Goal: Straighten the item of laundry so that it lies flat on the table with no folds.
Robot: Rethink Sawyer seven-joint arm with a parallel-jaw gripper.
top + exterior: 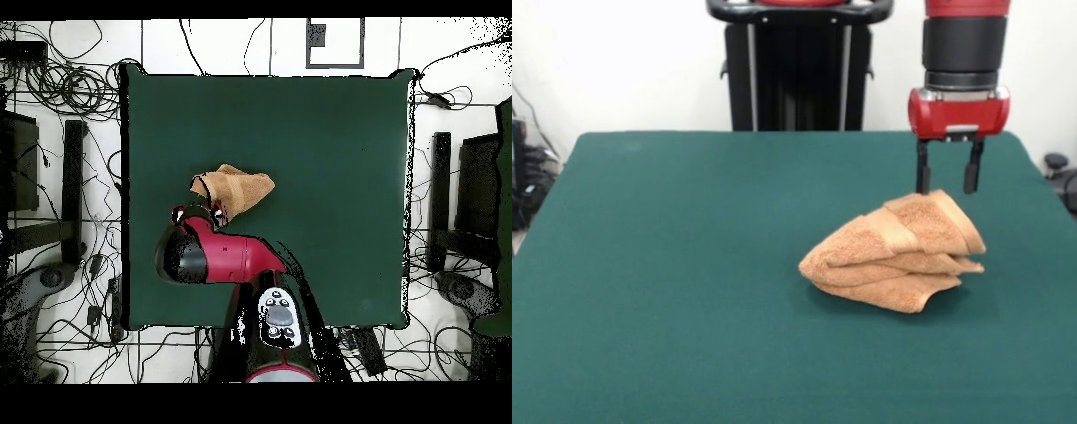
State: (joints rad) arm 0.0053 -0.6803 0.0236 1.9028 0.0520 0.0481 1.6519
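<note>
The towel (900, 256) lay bunched in several thick folds on the green table (671, 291), right of centre in the front view, its layers stacked into a lumpy wedge that rose toward the upper right. Directly above that raised end hung the gripper (948, 185), its two dark fingers (922, 172) pointing straight down and spread apart, their tips at the top of the cloth (whether they actually touched it could not be told) with nothing pinched between them. In the overhead view the towel (238, 188) sat left of centre on the table (330, 150), and the red arm (225, 258) reached up from the bottom edge, covering the towel's lower-left corner.
</note>
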